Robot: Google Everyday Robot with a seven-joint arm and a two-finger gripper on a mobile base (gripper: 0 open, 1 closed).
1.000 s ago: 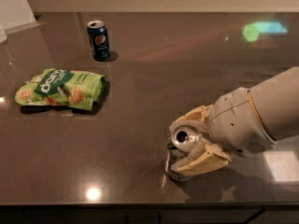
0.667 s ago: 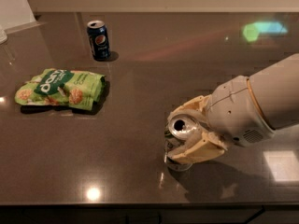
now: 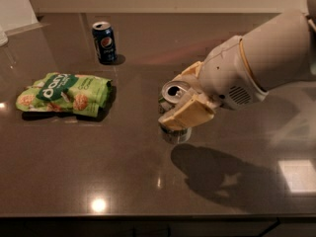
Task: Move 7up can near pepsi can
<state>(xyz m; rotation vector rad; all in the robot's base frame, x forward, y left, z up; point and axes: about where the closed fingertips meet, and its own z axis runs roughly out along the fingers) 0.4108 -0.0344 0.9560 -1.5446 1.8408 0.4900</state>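
The pepsi can point(image 3: 104, 42), dark blue with a round logo and a silver top, stands upright at the back left of the dark table. The 7up can point(image 3: 173, 94) shows its shiny silver top and a bit of silvery side near the table's middle. My gripper point(image 3: 180, 104) comes in from the right, its tan fingers point(image 3: 187, 113) closed around the 7up can, holding it lifted above the table. The can's middle is mostly hidden by the fingers. The pepsi can is well to the upper left of the gripper.
A green snack bag point(image 3: 65, 93) lies flat on the left, between the gripper and the table's left edge. The table's front edge point(image 3: 148, 216) runs along the bottom. My arm casts a shadow point(image 3: 217, 174) to the lower right.
The gripper with the 7up can has lifted and moved up and to the left, toward the pepsi can. The pepsi can and the snack bag have not moved.
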